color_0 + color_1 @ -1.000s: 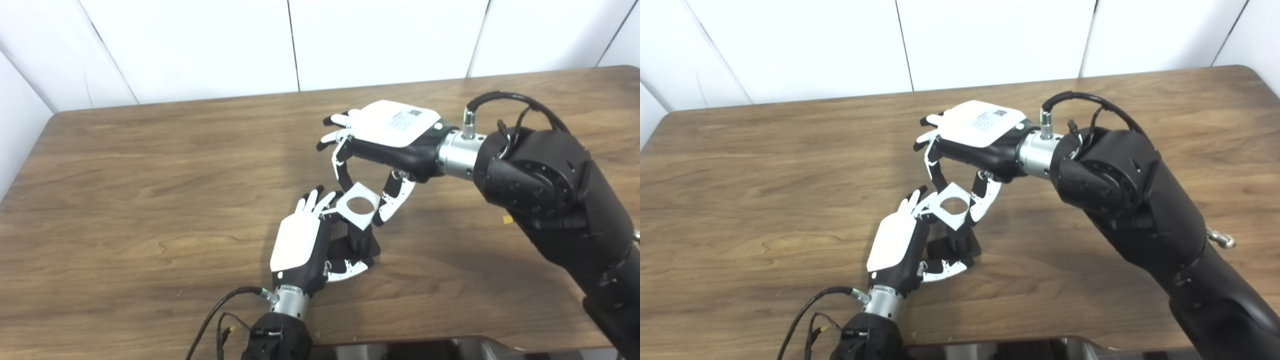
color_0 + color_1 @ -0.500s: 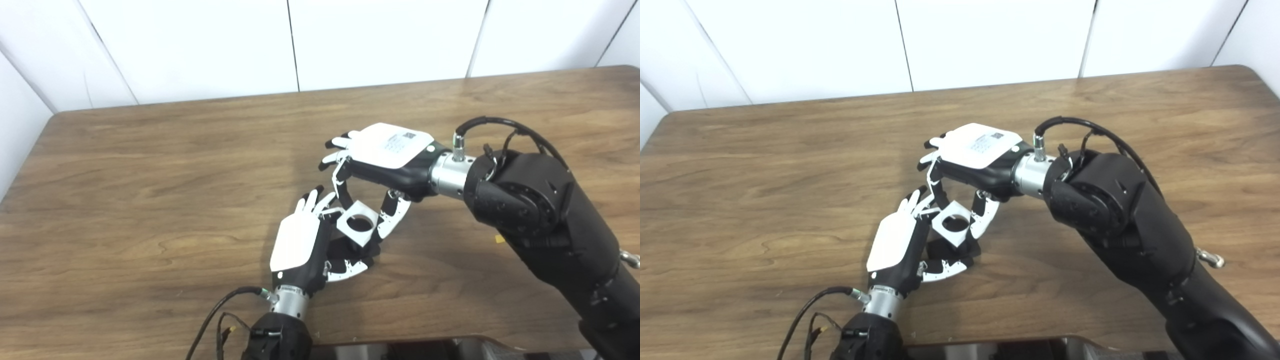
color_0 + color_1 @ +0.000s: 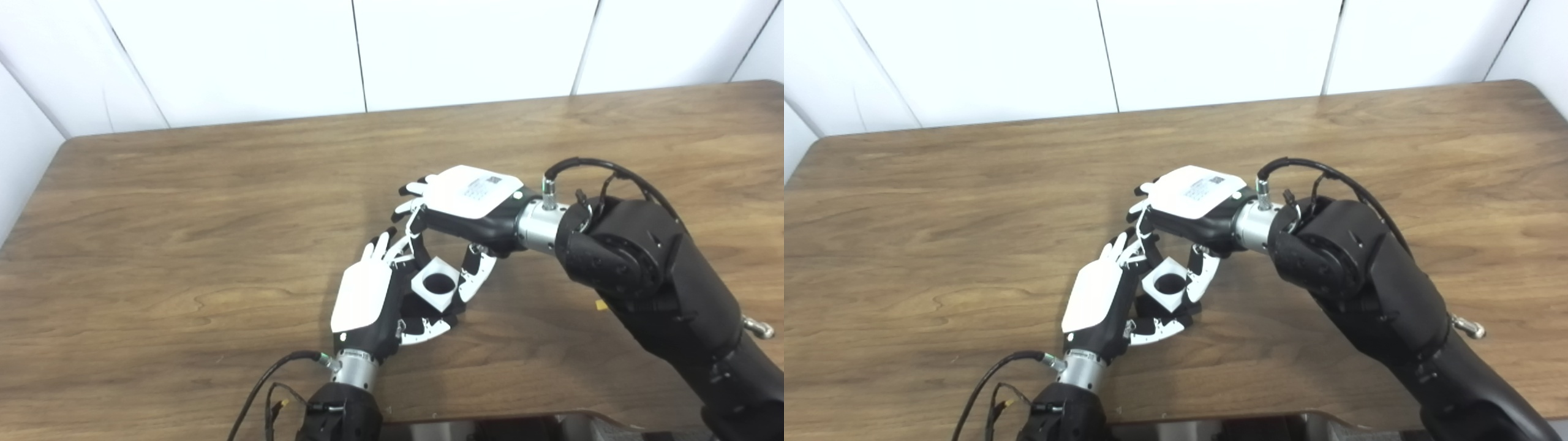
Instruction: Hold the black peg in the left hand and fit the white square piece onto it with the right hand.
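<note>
The white square piece (image 3: 436,286) with a round hole is pinched in my right hand (image 3: 467,208), between fingers and thumb. It sits low over the black peg (image 3: 437,283), whose dark top shows through the hole. The peg's black base (image 3: 415,309) stands on the wooden table (image 3: 184,233). My left hand (image 3: 373,300) is wrapped around the base from the left, thumb along its front edge. The same scene shows in the right eye view, with the piece (image 3: 1168,288) between the right hand (image 3: 1195,205) and the left hand (image 3: 1102,300). The peg's shaft is mostly hidden.
The table's back edge meets a white panelled wall (image 3: 367,55). A small yellow scrap (image 3: 601,304) lies on the table beside my right forearm. A dark edge (image 3: 490,425) runs along the bottom of the picture.
My right hand has come down and toward me with the white piece, lowering it over the peg. The left hand and peg base have stayed in place.
</note>
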